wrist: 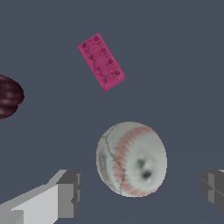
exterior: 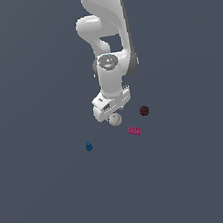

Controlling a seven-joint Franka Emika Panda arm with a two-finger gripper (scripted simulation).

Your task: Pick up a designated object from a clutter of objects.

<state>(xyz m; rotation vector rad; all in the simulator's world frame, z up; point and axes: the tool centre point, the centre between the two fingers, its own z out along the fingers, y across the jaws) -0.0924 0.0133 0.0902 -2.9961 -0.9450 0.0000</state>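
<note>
The pincer [wrist: 139, 192] is standing spread, its grey fingertips [wrist: 70, 192] sitting apart on either side of the off-white ball [wrist: 131, 159] without touching it (red seam lines are showing clearly). Beyond the ball, the magenta studded brick [wrist: 101, 61] is lying flat on the grey worktop [exterior: 46, 204], and the dark maroon rounded piece [exterior: 144, 110] is sitting near it. The blue cone-like piece [exterior: 89, 146] is resting well apart, toward the exterior view's left.
</note>
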